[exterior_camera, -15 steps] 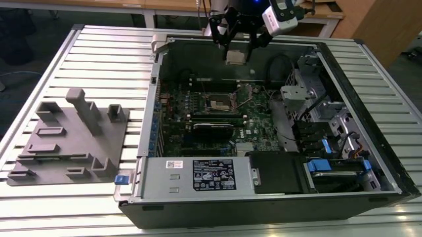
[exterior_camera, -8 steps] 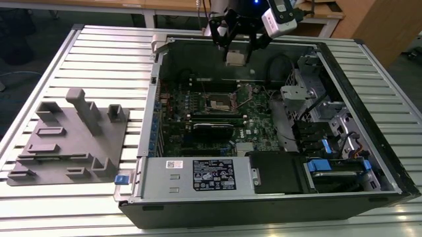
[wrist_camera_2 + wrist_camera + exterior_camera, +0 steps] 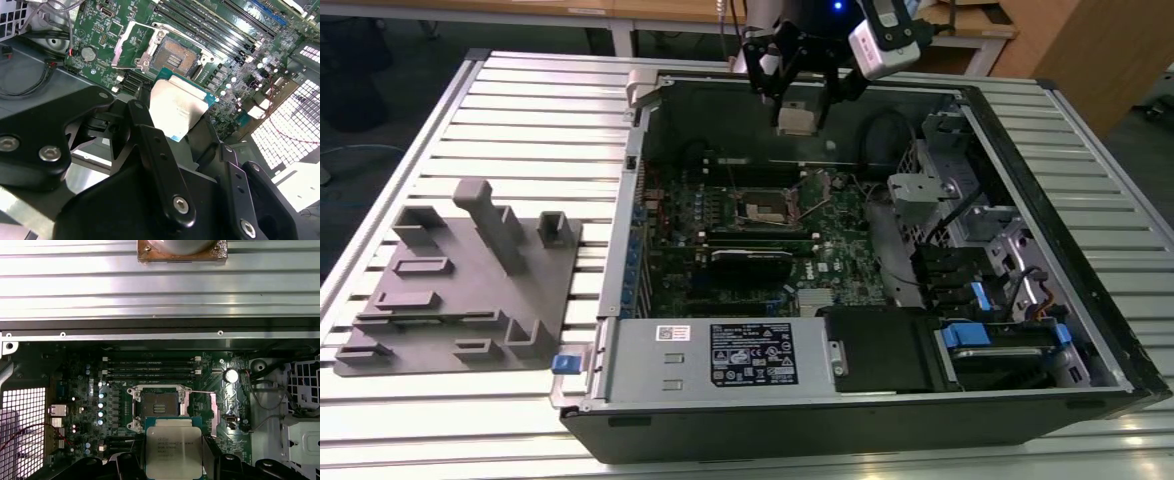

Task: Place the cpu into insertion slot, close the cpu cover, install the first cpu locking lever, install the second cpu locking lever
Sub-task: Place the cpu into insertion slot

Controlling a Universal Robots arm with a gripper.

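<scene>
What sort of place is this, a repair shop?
More likely a robotics lab or test workshop: an open computer case sits on a slatted metal table beside a grey fixture block, and a robot gripper holds the cpu over its motherboard.

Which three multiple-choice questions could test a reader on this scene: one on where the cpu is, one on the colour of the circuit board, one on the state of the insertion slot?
1. Where is the cpu?
A) in the insertion slot
B) held by the pincer
C) under the cpu cover

2. What colour is the circuit board?
A) green
B) red
C) white

3. How is the insertion slot?
A) empty
B) holding a chip
C) covered

Answers: 1 B, the pincer grips it above the board; 2 A, green surrounds the slot; 3 A, its centre is bare and the cover stands open.
</scene>
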